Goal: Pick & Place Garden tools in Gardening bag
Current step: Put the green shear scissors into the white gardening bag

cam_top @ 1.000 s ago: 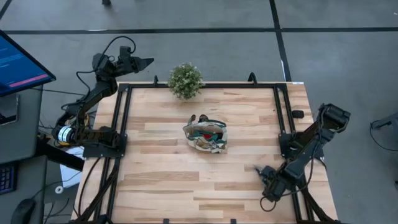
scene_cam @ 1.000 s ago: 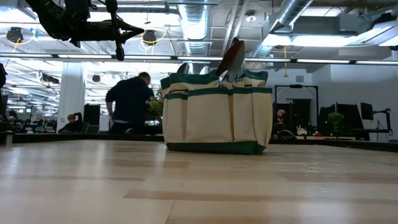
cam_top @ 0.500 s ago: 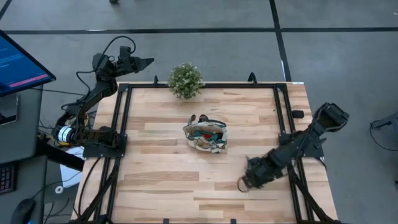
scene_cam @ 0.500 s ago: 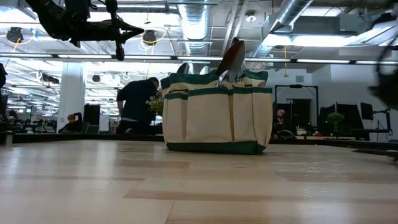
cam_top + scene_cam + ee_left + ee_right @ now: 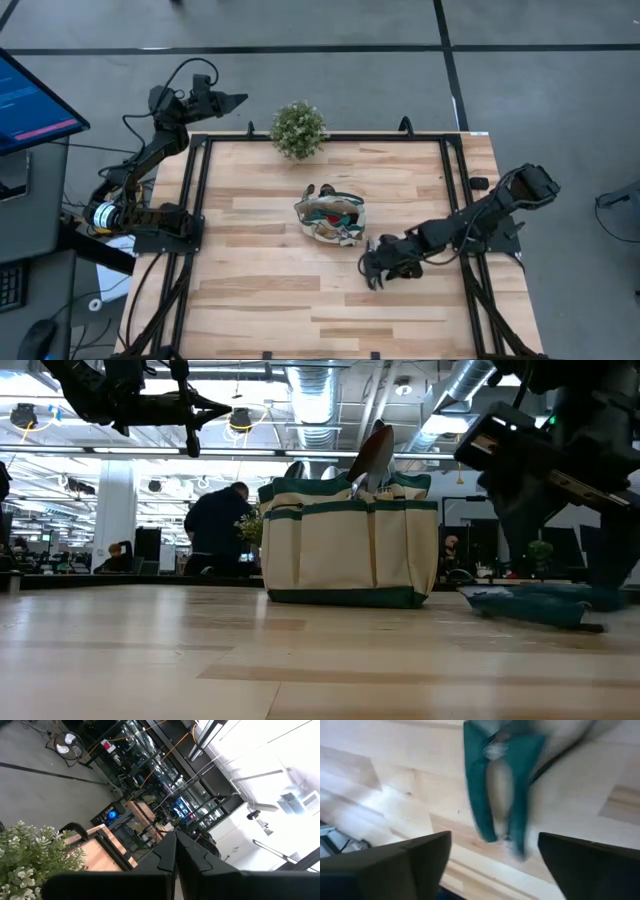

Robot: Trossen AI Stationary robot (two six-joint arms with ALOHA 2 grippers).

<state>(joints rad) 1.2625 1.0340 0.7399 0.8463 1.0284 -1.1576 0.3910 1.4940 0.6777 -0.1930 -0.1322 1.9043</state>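
Pruning shears [image 5: 502, 785], teal handles, lying flat on the table [image 5: 260, 300] just right of the gardening bag [image 5: 331, 220], apart from it; seen low at the right edge in the low view [image 5: 535, 603]; handles spread in the right wrist view, with bare wood between them. Gardening bag upright near table centre, beige with green trim [image 5: 350, 540]; trowel blade [image 5: 374, 455] sticking up out of its top; more tool ends showing inside from above. Right gripper [image 5: 372, 268] stretched in low over the table, directly above the shears, jaws released and wide, one finger [image 5: 405, 862] either side, nothing held. Left gripper [image 5: 232, 100] parked high beyond the table's far left corner, near the potted plant [image 5: 298, 129]; jaws clenched, empty. Person [image 5: 215, 525] in the room behind.
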